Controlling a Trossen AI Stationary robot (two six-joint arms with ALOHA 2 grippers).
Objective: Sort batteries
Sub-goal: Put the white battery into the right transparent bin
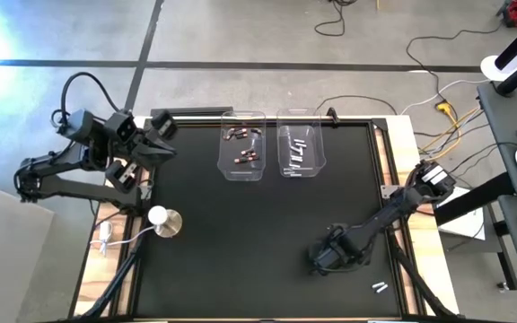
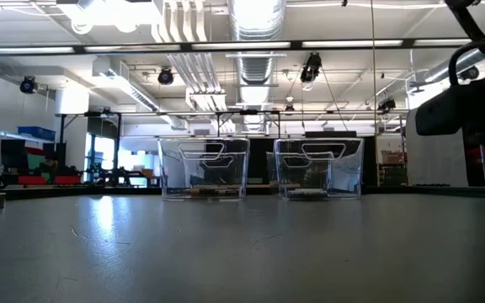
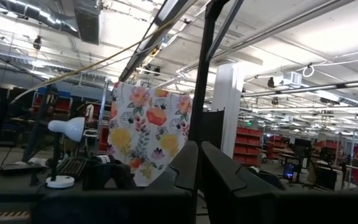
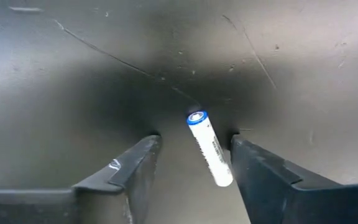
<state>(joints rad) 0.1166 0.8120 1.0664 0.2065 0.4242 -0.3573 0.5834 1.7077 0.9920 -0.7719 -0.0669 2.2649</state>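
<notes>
While the left gripper [image 1: 162, 136] is parked shut at the table's edge, the right gripper [image 4: 194, 155] is lowered onto the black mat [image 4: 73, 74], fingers apart around an ungripped slim white blue-capped battery [image 4: 209, 148].

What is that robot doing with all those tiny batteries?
It is sorting batteries into two clear bins. The right gripper is down at the black table, fingers open around a white battery lying between them, not yet pinched. The left bin holds dark reddish batteries, the right bin holds silvery ones. The left gripper waits shut at the table's left edge.
</notes>
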